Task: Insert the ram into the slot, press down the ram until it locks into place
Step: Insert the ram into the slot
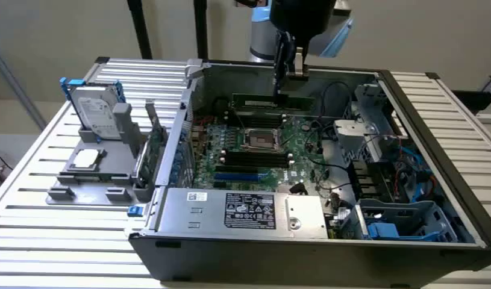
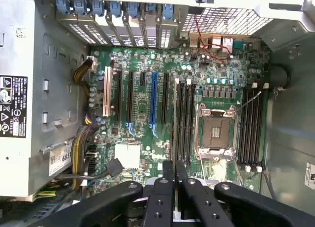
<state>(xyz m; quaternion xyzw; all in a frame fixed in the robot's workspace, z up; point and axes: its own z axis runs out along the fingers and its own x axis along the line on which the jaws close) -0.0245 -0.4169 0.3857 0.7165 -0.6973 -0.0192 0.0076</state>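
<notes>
As the gripper [image 1: 279,90] reached down into the open computer case, the exterior view showed its fingers clamped on the ram [image 1: 265,103]. The green stick hung lengthwise right under the fingertips, apparently clear of the motherboard [image 1: 302,144] beneath it. The slot [image 1: 253,158], one of several parallel black strips, lay below the gripper on the board and looked empty.

From the wrist view, the gripper [image 2: 174,164] was pinched shut on the ram [image 2: 174,121], which appeared edge-on as a thin pale line running out from between the fingertips. The slot [image 2: 181,121] sat just beside that line and parallel to it, apart from the stick.

Judged from this, the insertion step was in hand, with nothing yet seated. Seating would call for the stick's lower edge to be lined up squarely over the socket. A straight downward press would then be needed until the end clips caught.
</notes>
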